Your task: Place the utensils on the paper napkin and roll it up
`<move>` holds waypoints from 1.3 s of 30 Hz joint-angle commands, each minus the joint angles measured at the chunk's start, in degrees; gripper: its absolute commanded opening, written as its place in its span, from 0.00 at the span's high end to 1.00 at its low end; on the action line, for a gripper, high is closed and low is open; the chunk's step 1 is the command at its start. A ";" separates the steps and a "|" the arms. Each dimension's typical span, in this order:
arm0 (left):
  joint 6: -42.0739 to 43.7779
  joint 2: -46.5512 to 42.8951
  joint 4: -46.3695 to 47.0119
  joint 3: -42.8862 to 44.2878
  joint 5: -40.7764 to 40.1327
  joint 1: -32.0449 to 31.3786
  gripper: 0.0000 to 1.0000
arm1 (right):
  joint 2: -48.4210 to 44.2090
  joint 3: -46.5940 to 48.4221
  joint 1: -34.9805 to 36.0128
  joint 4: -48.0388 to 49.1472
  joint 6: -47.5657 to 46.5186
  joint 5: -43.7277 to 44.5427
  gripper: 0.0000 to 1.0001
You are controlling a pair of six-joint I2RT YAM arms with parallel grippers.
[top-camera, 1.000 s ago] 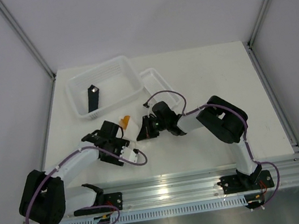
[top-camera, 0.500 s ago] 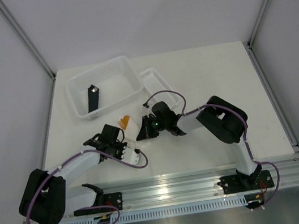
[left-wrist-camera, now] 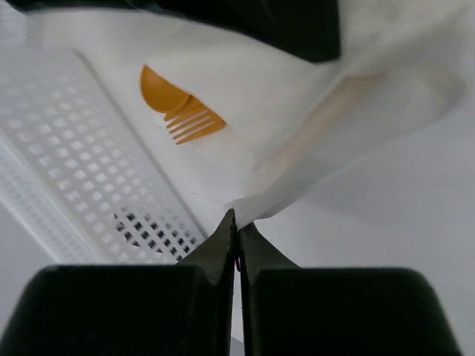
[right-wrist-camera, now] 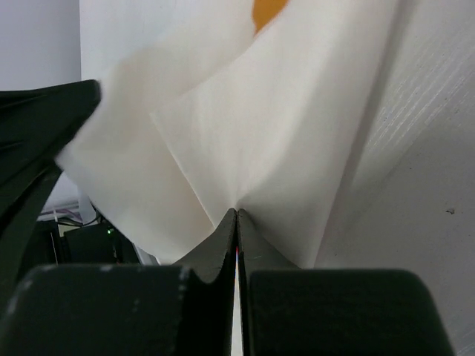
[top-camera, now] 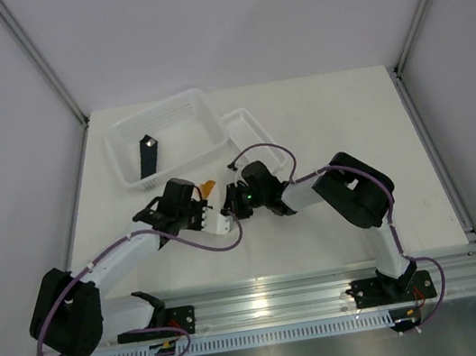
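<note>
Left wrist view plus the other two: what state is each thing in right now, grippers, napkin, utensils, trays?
left gripper, shut on the paper napkin's edge
right gripper, shut on a napkin fold
paper napkin, partly folded over, pinched from both sides
utensils, orange fork tines and a rounded end lie bare; one more shows faintly through the paper
black bar, lying flat inside the large tray

At the middle of the table (top-camera: 346, 114), left gripper (left-wrist-camera: 236, 222) and right gripper (right-wrist-camera: 236, 219) nip the paper napkin (left-wrist-camera: 312, 126); no passage between them. Far-left corner taken by the large tray (top-camera: 178, 133), the small tray (top-camera: 253, 126) just right of it, close behind the grippers. Right half open to the far-right corner.
</note>
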 commanded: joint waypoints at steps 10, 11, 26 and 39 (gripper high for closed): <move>-5.39 5.85 5.91 6.49 7.28 -7.37 0.99 | 1.73 0.35 -0.80 -0.40 0.93 1.85 1.00; -5.48 6.03 5.57 6.66 8.24 -7.46 0.99 | 1.82 0.17 -0.97 0.21 1.11 1.67 1.00; -7.59 10.25 8.90 6.75 9.92 -7.99 0.99 | -0.64 -0.18 -2.38 -0.04 1.55 1.23 1.00; -7.50 11.65 7.93 7.46 8.43 -8.08 0.99 | -7.75 -0.97 -4.93 -5.40 -1.79 4.13 0.93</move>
